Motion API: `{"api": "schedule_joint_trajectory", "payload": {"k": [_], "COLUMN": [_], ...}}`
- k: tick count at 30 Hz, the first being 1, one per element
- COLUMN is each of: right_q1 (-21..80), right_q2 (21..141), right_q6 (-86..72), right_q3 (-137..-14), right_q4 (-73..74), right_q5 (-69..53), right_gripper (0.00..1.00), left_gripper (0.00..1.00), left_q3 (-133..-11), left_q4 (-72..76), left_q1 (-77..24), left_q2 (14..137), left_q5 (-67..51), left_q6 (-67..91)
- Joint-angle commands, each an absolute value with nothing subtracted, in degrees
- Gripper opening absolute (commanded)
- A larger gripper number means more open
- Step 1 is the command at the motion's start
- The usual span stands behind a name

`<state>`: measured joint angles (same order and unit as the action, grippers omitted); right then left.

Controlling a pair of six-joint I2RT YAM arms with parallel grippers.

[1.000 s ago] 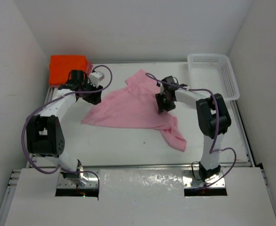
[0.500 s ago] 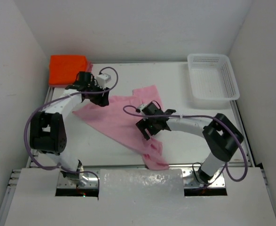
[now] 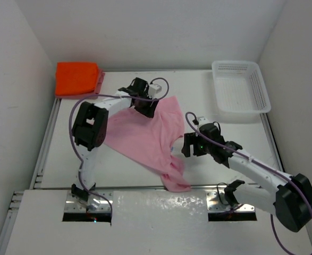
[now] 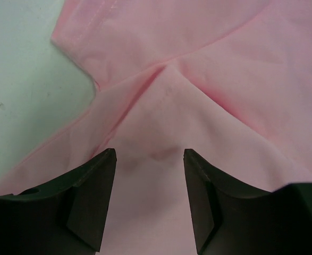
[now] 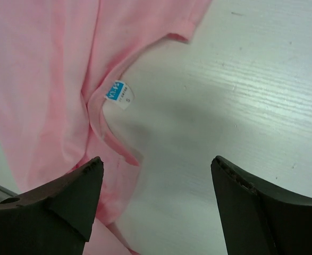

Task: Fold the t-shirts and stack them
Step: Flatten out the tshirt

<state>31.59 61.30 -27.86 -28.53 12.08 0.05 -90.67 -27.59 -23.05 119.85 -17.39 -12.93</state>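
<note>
The light pink t-shirt point(image 3: 145, 138) lies spread and partly folded over itself in the middle of the table, one end reaching the near edge. My left gripper point(image 3: 146, 105) is at its far edge. In the left wrist view its jaws point(image 4: 149, 159) stand partway closed, and pink cloth point(image 4: 225, 53) rises in a tented fold up between them. My right gripper point(image 3: 190, 146) hangs open over bare table just right of the shirt's collar point(image 5: 100, 122), holding nothing point(image 5: 156, 170). A folded bright orange t-shirt point(image 3: 77, 78) rests at the back left corner.
A white perforated basket point(image 3: 241, 90) stands at the back right. White walls close in the table point(image 3: 193, 79) on three sides. The right arm stretches low across the near right part of the table.
The right gripper dragged the shirt's right side toward the near edge, let go and drew back to the right. The left gripper moved right over the cloth.
</note>
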Motion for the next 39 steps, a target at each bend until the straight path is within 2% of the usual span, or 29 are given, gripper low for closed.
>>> {"api": "schedule_joint_trajectory", "payload": {"k": [1, 4, 9, 10, 12, 13, 20, 24, 27, 28, 29, 32, 33, 35, 38, 39], "right_q1": [31.38, 31.38, 31.29, 31.38, 31.38, 31.38, 32.08, 34.45, 34.98, 34.98, 34.98, 32.44, 28.78, 24.37, 16.72, 13.74], "right_q2": [59.68, 60.55, 61.79, 62.05, 63.19, 64.24, 73.20, 79.00, 81.99, 83.83, 84.37, 83.50, 83.24, 84.19, 89.62, 91.13], "right_q6": [-30.67, -31.29, -34.27, -34.89, -36.82, -37.09, -41.38, -43.23, -44.74, -44.30, -43.43, -44.21, -44.47, -43.95, -39.74, -38.68], "right_q3": [-28.04, -27.08, -24.18, -23.65, -22.77, -22.07, -20.57, -21.54, -21.61, -21.97, -22.32, -23.11, -25.55, -30.56, -48.90, -59.48], "right_q4": [11.51, 11.60, 9.15, 8.53, 6.52, 5.55, -2.80, -7.27, -9.06, -8.01, -6.61, -8.26, -8.35, -7.21, 3.55, 5.87], "right_q5": [2.02, 0.63, -1.05, -1.75, -3.16, -4.30, -13.61, -17.90, -21.96, -23.54, -23.99, -24.87, -24.87, -24.26, -19.89, -18.04], "right_gripper": [0.78, 0.77, 0.75, 0.73, 0.67, 0.65, 0.65, 0.56, 0.28, 0.17, 0.00, 0.00, 0.00, 0.00, 0.00, 0.00], "left_gripper": [0.52, 0.48, 0.30, 0.20, 0.09, 0.00, 0.00, 0.00, 0.00, 0.00, 0.00, 0.00, 0.00, 0.00, 0.00, 0.00], "left_q3": [-95.62, -97.38, -94.93, -94.49, -93.69, -93.69, -93.69, -93.78, -94.39, -94.66, -95.70, -99.03, -100.71, -108.69, -122.31, -125.56], "left_q4": [-27.25, -28.65, -30.23, -30.41, -30.41, -30.58, -30.32, -30.76, -31.02, -31.29, -31.99, -33.04, -33.22, -33.57, -31.48, -30.77], "left_q1": [-24.08, -24.61, -25.66, -25.75, -25.75, -25.75, -25.66, -25.75, -25.66, -25.40, -25.23, -22.51, -19.80, -16.63, -10.74, -8.81], "left_q2": [123.57, 125.76, 124.46, 124.19, 123.14, 122.61, 117.34, 116.37, 115.41, 115.05, 114.61, 112.42, 111.54, 111.62, 113.98, 114.69], "left_q5": [-8.72, -8.07, -9.84, -10.45, -10.46, -10.55, -10.81, -11.07, -11.34, -11.34, -11.34, -12.56, -13.35, -14.23, -14.59, -14.15], "left_q6": [-9.40, -9.67, -10.02, -10.28, -10.46, -10.63, -10.99, -10.99, -11.07, -11.34, -11.60, -11.87, -11.08, -10.20, -8.09, -7.56]}}
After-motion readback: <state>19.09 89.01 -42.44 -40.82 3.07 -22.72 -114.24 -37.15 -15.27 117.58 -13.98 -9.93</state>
